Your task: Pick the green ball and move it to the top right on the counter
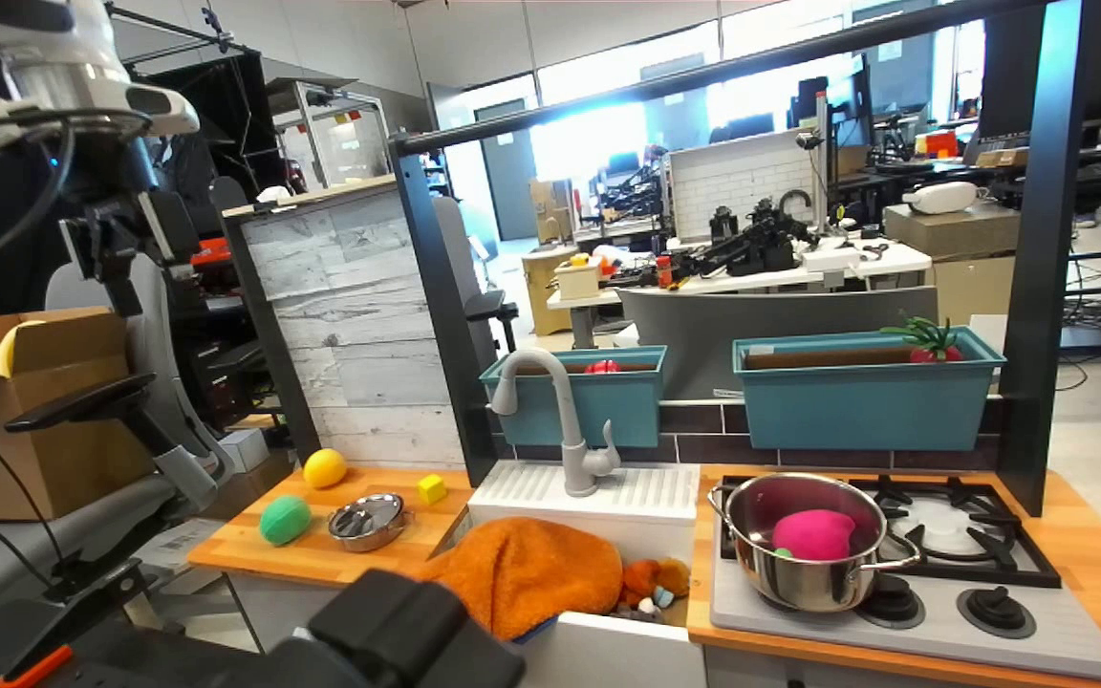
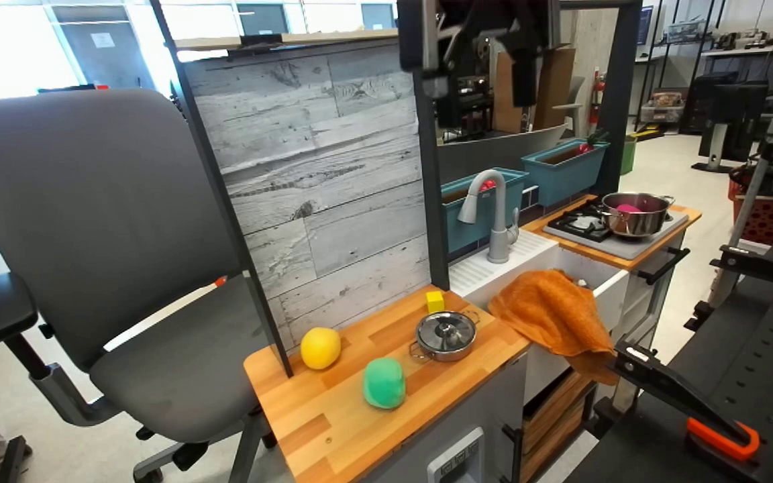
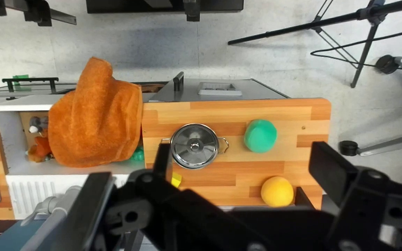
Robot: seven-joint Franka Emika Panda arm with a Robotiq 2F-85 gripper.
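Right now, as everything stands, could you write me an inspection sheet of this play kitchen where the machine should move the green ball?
Surface: wooden counter in strips of mixed shades.
Job's things: green ball rests on the counter, apart from the small lidded pot.
Clutter: yellow ball and yellow cube on the counter; orange cloth hanging over the front of the sink.
Jaws: parted, nothing between them, held above counter height.
Cables: a thin black cable passes a black stand in the wrist view.
Surroundings: grey office chair near the counter's end; on the stove, a large pot with a pink object inside.
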